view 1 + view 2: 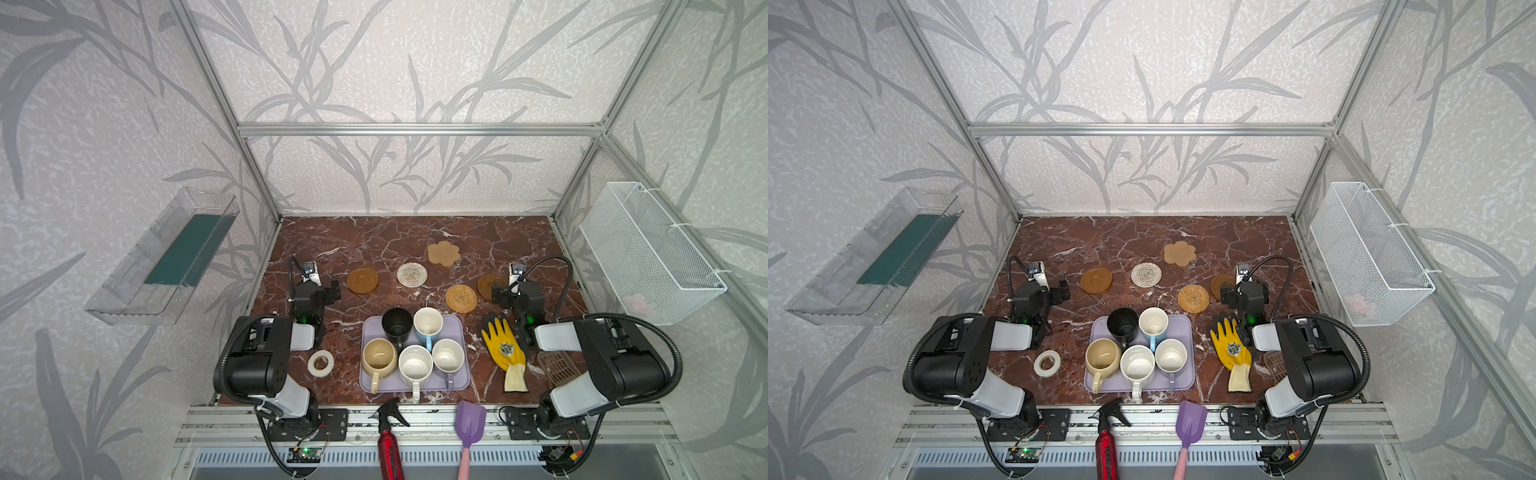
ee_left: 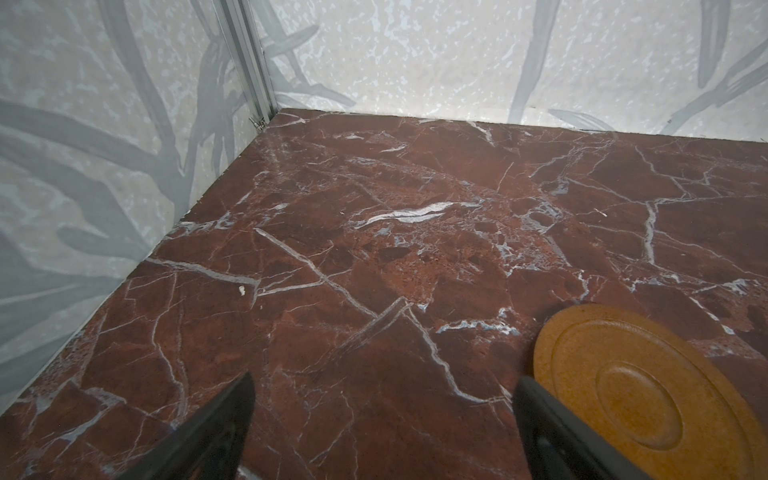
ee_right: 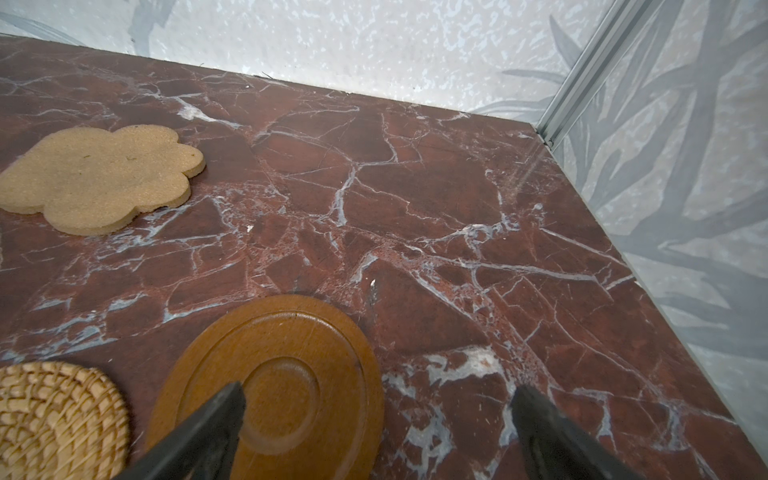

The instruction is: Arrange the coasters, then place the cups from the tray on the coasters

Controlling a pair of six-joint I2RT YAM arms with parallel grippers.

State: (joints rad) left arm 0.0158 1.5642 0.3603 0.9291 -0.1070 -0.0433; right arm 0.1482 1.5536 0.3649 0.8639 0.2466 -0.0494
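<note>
I count five mugs [image 1: 415, 365], one lavender tray [image 1: 453, 326], five coasters [image 1: 363, 280] (two amber discs [image 3: 270, 374], one white woven round [image 1: 412, 274], one rattan round [image 1: 461, 298], one flower-shaped mat [image 1: 444, 253]), one tape roll [image 1: 320, 363], one yellow glove [image 1: 503, 345], one spray bottle [image 1: 390, 444] and one purple scoop [image 1: 471, 419].

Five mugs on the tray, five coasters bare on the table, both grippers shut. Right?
No, both are open. The wrist views show the left gripper and right gripper with jaws wide apart, empty. The mugs are on the tray and the coasters are bare, as you said.
</note>
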